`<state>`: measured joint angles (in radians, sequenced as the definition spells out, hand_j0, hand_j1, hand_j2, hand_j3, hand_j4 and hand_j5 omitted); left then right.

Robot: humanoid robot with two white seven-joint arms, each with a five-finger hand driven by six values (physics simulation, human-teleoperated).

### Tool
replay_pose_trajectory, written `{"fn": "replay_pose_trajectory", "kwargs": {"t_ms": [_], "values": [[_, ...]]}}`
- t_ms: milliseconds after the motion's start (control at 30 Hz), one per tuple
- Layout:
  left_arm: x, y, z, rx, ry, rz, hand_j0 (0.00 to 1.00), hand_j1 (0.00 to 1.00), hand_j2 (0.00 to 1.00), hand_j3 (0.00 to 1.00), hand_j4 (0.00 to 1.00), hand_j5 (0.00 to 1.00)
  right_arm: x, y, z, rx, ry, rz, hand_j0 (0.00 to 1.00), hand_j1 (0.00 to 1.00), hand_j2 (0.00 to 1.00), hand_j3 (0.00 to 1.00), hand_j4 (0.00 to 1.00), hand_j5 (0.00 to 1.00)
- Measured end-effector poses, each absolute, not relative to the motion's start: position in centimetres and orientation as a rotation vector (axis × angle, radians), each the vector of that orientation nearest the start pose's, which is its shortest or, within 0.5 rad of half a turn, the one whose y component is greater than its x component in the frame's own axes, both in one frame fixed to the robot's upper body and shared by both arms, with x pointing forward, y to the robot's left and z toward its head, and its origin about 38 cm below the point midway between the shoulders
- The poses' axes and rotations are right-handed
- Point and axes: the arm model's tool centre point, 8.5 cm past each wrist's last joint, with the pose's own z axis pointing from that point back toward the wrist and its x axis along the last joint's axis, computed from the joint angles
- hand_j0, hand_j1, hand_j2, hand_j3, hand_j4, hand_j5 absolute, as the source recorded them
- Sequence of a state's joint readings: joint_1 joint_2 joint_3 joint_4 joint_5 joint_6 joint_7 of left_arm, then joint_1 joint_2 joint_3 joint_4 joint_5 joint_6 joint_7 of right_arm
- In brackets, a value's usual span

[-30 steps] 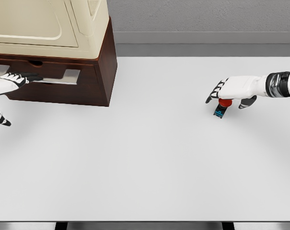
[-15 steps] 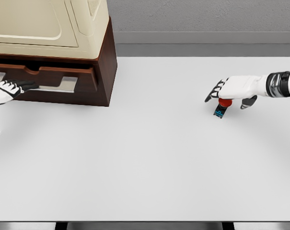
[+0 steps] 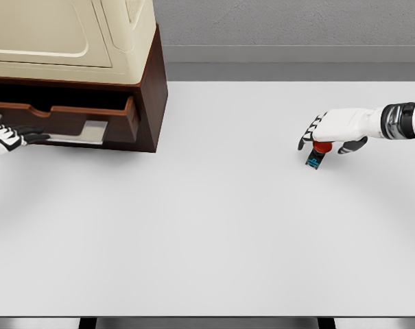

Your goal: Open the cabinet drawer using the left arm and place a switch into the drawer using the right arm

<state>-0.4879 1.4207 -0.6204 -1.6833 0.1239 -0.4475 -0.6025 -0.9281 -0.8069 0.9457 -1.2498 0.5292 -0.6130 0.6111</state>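
Observation:
The switch (image 3: 317, 154), a red button on a small black and blue base, stands on the white table (image 3: 214, 233) at the right. My right hand (image 3: 327, 137) hovers right over it, fingers spread and curved down to its left, thumb to its right, not clamped on it. At the upper left stands the cabinet (image 3: 149, 89), dark brown with a cream top. Its drawer (image 3: 90, 118) is pulled partly out, showing a dark gap above the front. My left hand (image 3: 12, 136) at the left edge hooks the metal drawer handle (image 3: 80, 131).
The cabinet's right side wall and the protruding drawer front fill the table's back left corner. A grey wall runs behind the table's far edge. The table's front edge lies near the bottom of the view.
My left hand has moved toward me and leftward, drawing the drawer further out. The right hand has stayed over the switch, its thumb tucking in slightly.

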Motion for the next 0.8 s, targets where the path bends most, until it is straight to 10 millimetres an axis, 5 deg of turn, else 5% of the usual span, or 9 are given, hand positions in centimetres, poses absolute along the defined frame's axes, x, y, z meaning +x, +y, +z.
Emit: {"fn": "replay_pose_trajectory", "kwargs": {"t_ms": [800], "values": [[32.9,43.0,30.3,0.185,-1.141,-1.854,1.00,1.00,1.00,1.00,1.00,1.00,47.2,-31.1,20.2,-0.466,-0.982,2.367,0.80,0.80,0.80,0.80,0.80,0.80]]}}
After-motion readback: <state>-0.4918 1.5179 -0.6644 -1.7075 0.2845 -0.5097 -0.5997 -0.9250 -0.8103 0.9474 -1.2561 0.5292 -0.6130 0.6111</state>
